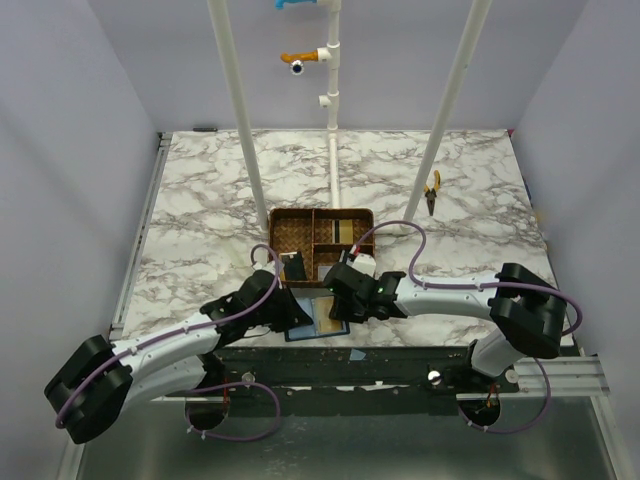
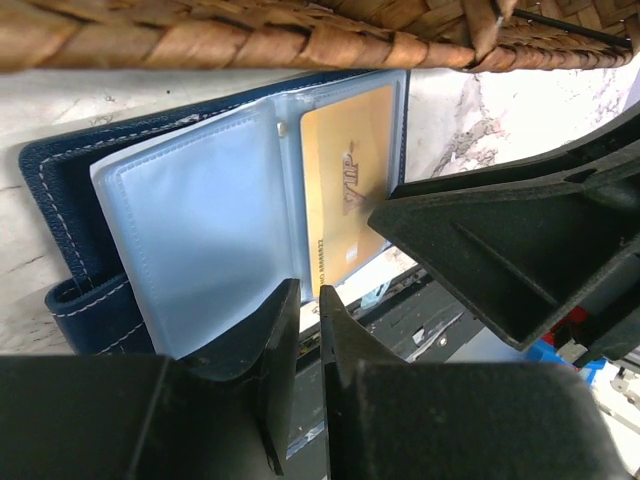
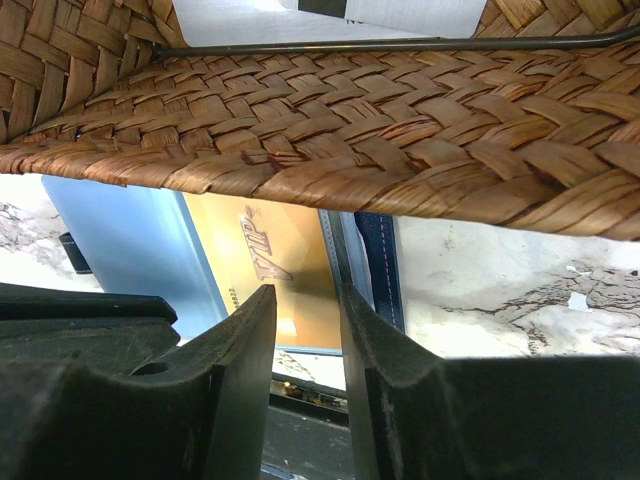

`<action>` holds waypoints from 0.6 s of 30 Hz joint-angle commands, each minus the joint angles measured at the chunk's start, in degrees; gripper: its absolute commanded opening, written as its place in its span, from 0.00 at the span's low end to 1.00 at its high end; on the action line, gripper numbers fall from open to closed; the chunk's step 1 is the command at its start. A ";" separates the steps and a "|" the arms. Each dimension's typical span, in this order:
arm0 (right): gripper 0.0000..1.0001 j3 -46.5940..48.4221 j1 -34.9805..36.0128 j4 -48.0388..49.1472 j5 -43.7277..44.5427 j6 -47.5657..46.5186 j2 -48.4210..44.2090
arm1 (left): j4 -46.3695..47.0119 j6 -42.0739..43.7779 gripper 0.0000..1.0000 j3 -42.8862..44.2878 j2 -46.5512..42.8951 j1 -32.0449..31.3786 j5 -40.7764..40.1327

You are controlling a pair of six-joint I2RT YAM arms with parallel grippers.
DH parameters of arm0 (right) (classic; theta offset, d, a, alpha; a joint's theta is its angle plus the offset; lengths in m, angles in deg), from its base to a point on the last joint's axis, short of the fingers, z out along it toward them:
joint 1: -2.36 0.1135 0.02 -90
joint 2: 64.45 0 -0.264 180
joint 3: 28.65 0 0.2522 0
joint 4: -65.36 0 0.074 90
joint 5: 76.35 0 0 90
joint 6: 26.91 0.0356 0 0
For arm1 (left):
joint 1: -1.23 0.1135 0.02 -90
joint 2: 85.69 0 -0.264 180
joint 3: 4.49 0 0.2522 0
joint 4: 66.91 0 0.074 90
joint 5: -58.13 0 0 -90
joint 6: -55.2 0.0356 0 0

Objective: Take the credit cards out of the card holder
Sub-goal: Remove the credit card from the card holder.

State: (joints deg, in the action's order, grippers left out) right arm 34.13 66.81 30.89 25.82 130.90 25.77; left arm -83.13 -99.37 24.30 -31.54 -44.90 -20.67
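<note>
The left gripper [image 2: 310,302] sits low at the near edge of the marble table [image 1: 200,200]. Its fingers [image 2: 270,340] are almost together, with only a thin slit between them. The tips meet the near edge of a pale plastic pocket leaf [image 2: 200,230], and I cannot tell whether they pinch that edge or merely touch it.

The card holder [image 2: 60,180] lies open and flat on the table, just in front of the wicker tray [image 2: 250,40] and between the two grippers. Its navy cover shows around the pale leaf. To the right of the leaf, a gold card [image 2: 345,170] printed "VIP" lies in its clear pocket, inside the holder.

The right gripper [image 3: 305,300] hangs over the holder's right half, fingers [image 3: 240,350] partly spread. The gold card's right side and the pocket's rim show through the gap, and nothing is clamped between them. From the left wrist camera, the tip of one right finger reaches the card's right edge; whether it presses on the card I cannot tell.

In the tray's rear right compartment lies a flat tan piece [image 1: 345,232], too small to identify. Well apart, at the right rear of the table, lie orange-handled pliers [image 1: 432,192].
</note>
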 commanded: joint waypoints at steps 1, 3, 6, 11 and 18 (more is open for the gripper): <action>0.34 0.65 0.42 -1.63 2.35 -0.74 0.08 | 3.62 -0.41 0.17 -1.38 1.30 0.43 1.19; 0.30 0.84 0.43 -1.40 1.93 -0.78 0.84 | 4.29 -0.46 0.18 -1.49 1.86 0.51 1.21; 0.27 0.83 0.54 -0.95 1.38 -0.92 1.78 | 4.92 -0.54 0.20 -1.76 2.52 0.57 1.15; 0.24 0.73 0.69 0.55 -0.24 -1.38 3.15 | 6.38 -0.90 0.25 -2.63 3.75 0.66 0.92; 0.20 1.54 1.47 1.46 -1.48 -1.81 5.08 | 9.47 -1.42 0.26 -3.60 6.26 0.84 1.37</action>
State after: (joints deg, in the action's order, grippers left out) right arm 35.39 67.42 32.59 25.34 129.72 28.19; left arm -76.72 -100.29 21.85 -26.67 -44.46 -20.39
